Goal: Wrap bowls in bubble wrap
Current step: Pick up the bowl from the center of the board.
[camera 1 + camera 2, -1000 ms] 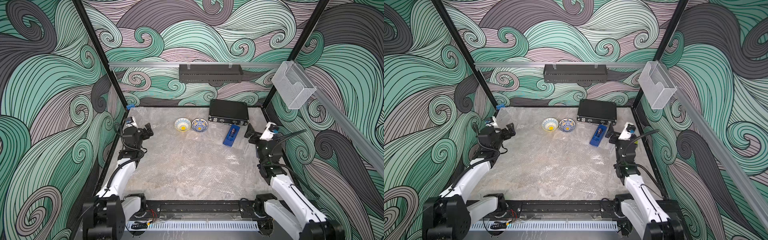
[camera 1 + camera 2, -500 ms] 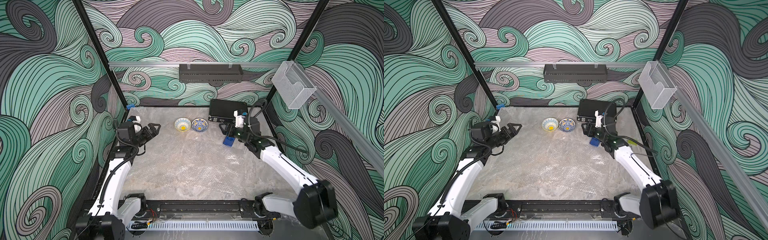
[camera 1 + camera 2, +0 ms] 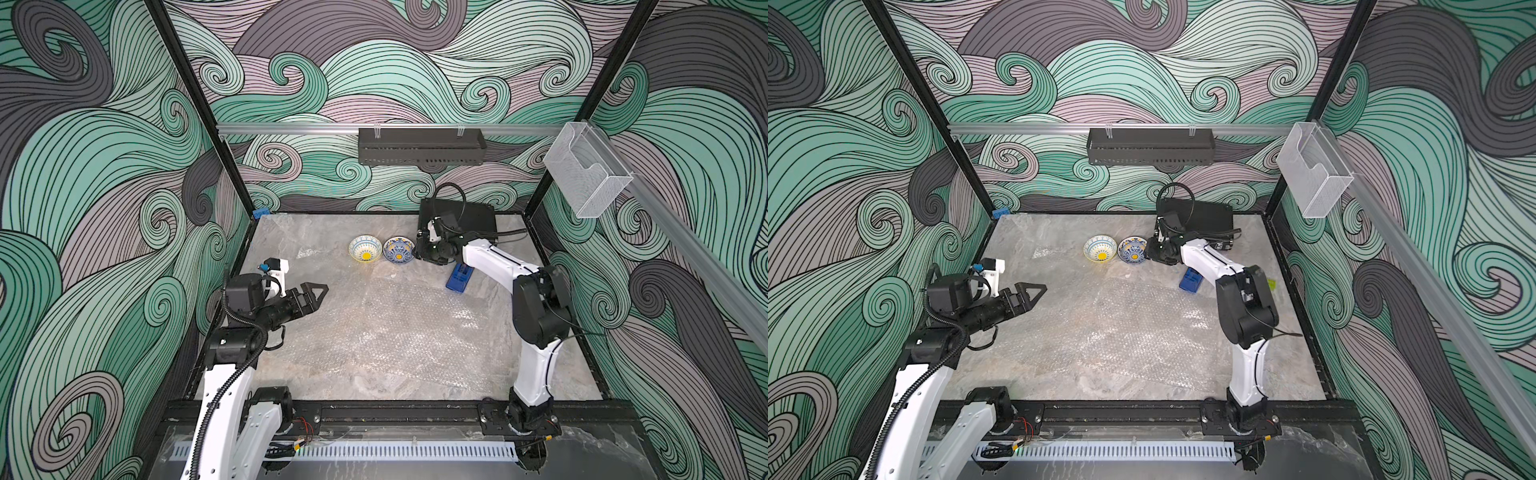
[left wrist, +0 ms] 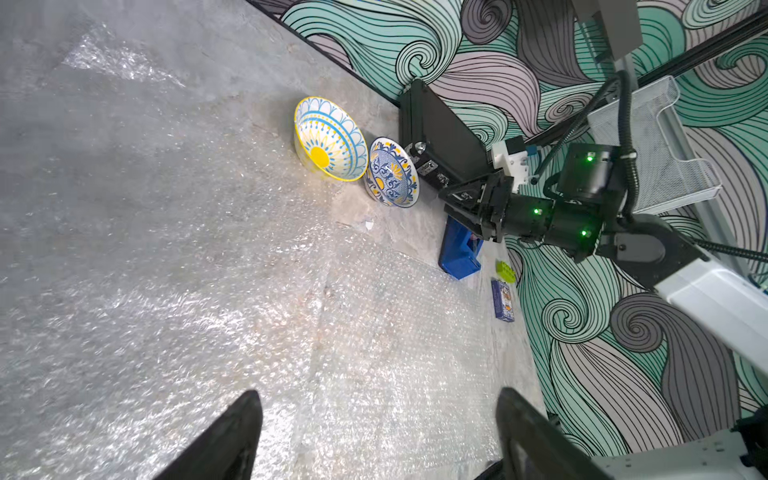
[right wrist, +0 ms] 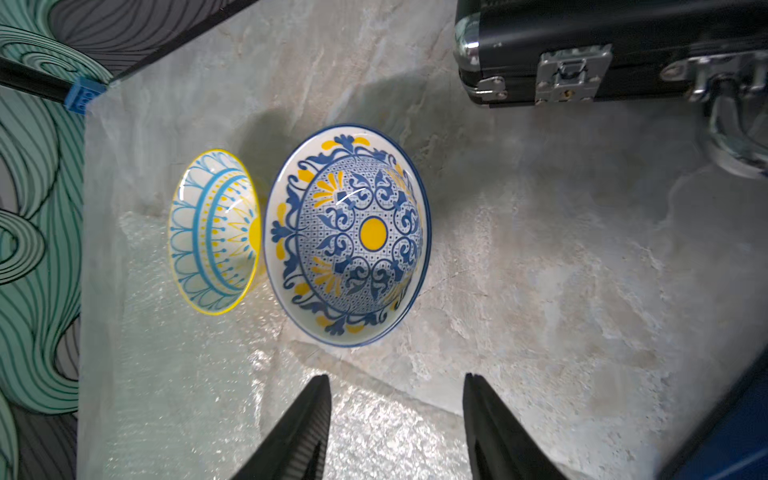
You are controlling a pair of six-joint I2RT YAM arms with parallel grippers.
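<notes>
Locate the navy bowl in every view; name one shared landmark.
Top view: navy bowl right of the pale bowl.
Top view: navy bowl, same place.
Left wrist: navy bowl between pale bowl and black case.
Right wrist: navy bowl centred.
Landmark: pale bowl beside it, in all four.

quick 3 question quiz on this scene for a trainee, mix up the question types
1. True or false: the right gripper is gripping a bowl.
2. The pale bowl and the blue-white bowl stand side by side. Which is nearer the right gripper? A) pale B) blue-white
3. Name the clear sheet spread on the table.
Key: 1 false, its jaws stand open, short of the bowl; 2 B; 3 bubble wrap.
</notes>
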